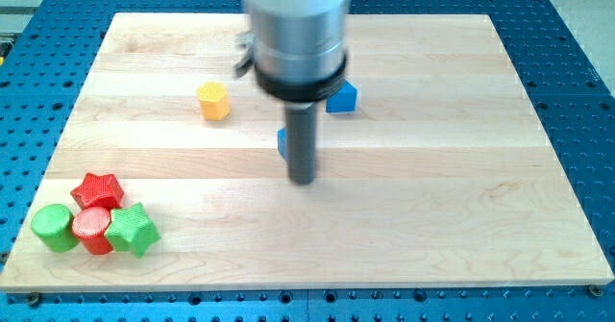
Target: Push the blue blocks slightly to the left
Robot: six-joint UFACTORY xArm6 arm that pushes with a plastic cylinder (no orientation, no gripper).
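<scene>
Two blue blocks show on the wooden board. One blue block sits just right of the arm's body near the view's top centre, partly hidden. The other blue block peeks out at the left side of the dark rod, mostly hidden behind it; its shape cannot be made out. My tip rests on the board just below and right of that hidden blue block, apparently touching or very close to it.
A yellow hexagonal block lies left of the arm. At the view's bottom left sit a red star, a red cylinder, a green cylinder and a green star, clustered together.
</scene>
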